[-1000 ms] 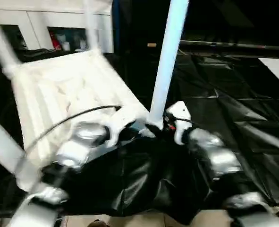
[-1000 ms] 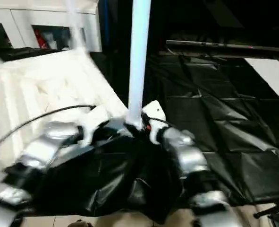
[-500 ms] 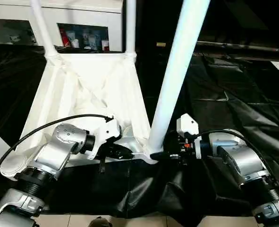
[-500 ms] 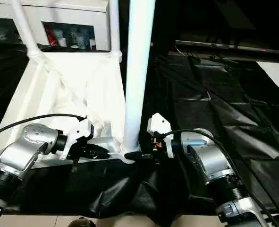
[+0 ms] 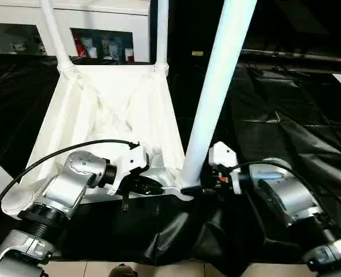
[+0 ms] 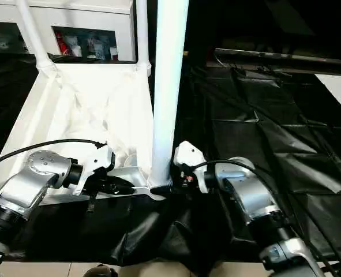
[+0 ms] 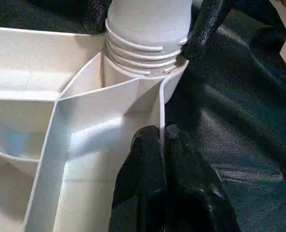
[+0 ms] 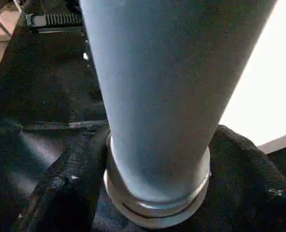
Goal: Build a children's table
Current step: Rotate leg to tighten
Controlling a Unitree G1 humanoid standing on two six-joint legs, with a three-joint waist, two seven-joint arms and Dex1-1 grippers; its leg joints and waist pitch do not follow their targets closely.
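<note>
- I see the table top [image 5: 109, 115] lying upside down on a black sheet [image 5: 285, 127], its ribbed underside facing up.
- Two legs stand in the far corner sockets: far left leg [image 5: 53, 32] and far right leg [image 5: 162, 29].
- A third, near leg [image 5: 216, 86] stands upright in the near right corner socket [image 7: 143, 72]. In the left wrist view its threaded end still shows some rings above the socket rim.
- My left gripper [image 7: 159, 145] is at the near edge of the top, just beside this socket. Its jaws are closed, the two black fingers [image 7: 145, 159] on both sides of the thin white rim wall. I see the wall held between them.
- My right gripper [image 5: 208, 189] is at the base of the near leg, on the side away from the top. Its black fingers [image 7: 208, 26] stand on both sides of the leg's base, so the jaws are around the leg; I cannot tell if they press it firmly.
- A black cable [image 5: 60, 156] runs over my left forearm.
- Behind the top there is a white cabinet [image 5: 101, 23] with glass doors and small coloured things inside.
</note>
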